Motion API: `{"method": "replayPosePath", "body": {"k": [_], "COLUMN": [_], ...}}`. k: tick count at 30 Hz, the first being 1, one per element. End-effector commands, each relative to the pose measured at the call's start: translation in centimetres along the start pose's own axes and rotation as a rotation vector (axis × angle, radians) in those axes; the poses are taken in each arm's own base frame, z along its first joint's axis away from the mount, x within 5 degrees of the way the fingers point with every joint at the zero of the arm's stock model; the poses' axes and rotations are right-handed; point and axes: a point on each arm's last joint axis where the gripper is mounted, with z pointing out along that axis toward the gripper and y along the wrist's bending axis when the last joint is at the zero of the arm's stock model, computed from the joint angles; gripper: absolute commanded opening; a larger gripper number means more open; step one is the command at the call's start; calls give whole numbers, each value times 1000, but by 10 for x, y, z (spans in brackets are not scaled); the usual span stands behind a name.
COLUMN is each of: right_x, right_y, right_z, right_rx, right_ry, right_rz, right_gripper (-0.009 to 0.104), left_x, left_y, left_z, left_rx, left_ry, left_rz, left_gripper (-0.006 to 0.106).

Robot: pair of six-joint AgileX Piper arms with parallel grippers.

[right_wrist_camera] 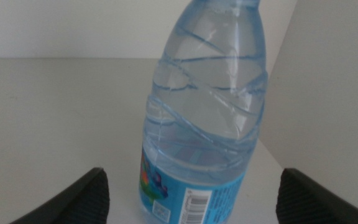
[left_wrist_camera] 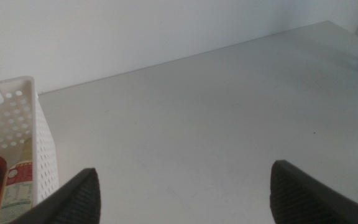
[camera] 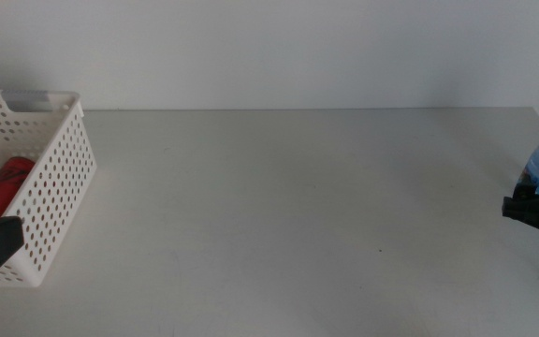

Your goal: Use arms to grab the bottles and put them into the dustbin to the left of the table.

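Right wrist view — upright water bottle [right_wrist_camera: 204, 106] between spread jaws of right hand [right_wrist_camera: 191, 196] — ungripped

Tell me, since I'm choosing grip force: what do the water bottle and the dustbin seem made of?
Water bottle: apparently thin clear plastic, glossy, with moulded ribs and a blue printed label. Dustbin: seemingly rigid white plastic, its walls perforated with round holes.

Plain white wall [camera: 279, 51] behind the far edge, unmarked, meeting the surface in one straight line. Same wall [left_wrist_camera: 104, 37] across the left wrist view; pale wall corner [right_wrist_camera: 334, 81] in the right.
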Motion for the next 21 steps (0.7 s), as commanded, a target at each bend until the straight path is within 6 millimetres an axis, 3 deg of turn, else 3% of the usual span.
{"method": "replayPosePath", "body": {"k": [1, 8, 21], "right_x": [-34, -33, -35], "right_y": [-4, -7, 6], "right_z": [7, 19, 49], "right_rx": [72, 167, 186], "right_ry": [-251, -234, -263], "right_rz": [14, -8, -62], "right_gripper": [75, 75, 75], "left_x": [-13, -13, -13], "left_y": [-1, -1, -1], "left_z": [-3, -3, -3], "left_rx": [8, 8, 8], "left_ry": [-91, -91, -91], "left_rz": [-8, -8, -8], "left_gripper": [93, 93, 93]}}
